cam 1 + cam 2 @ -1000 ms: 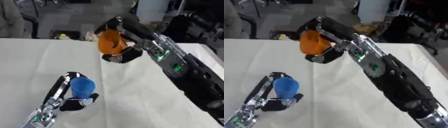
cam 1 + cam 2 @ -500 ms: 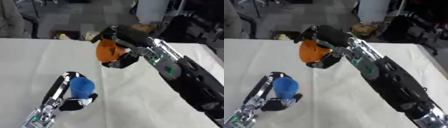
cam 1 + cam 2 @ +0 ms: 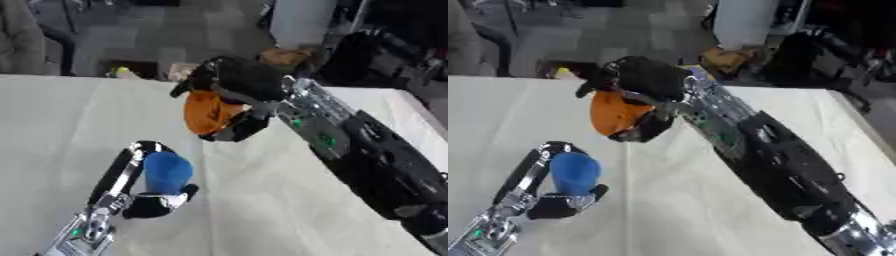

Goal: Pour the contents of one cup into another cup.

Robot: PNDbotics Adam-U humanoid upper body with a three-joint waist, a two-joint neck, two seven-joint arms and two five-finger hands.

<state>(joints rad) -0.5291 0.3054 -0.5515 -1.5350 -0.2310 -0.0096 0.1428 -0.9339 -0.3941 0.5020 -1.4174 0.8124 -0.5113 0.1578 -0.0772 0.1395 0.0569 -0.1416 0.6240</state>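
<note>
Your right hand [image 3: 234, 84] grips the orange cup [image 3: 208, 112], tilted, up and right of the blue cup [image 3: 166, 172] gripped by your left hand [image 3: 150, 205].

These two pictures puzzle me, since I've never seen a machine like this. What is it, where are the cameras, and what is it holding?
It is a humanoid robot's upper body, steered by a person. Both pictures come from two cameras in its head, looking down, so they nearly match. The surface is a table under a pale cloth. The right hand, reaching in from the right, is curled round an orange cup raised and tilted above the table. The left hand, from the lower left, holds a blue cup upright, lower down. Neither cup's contents are visible.
</note>
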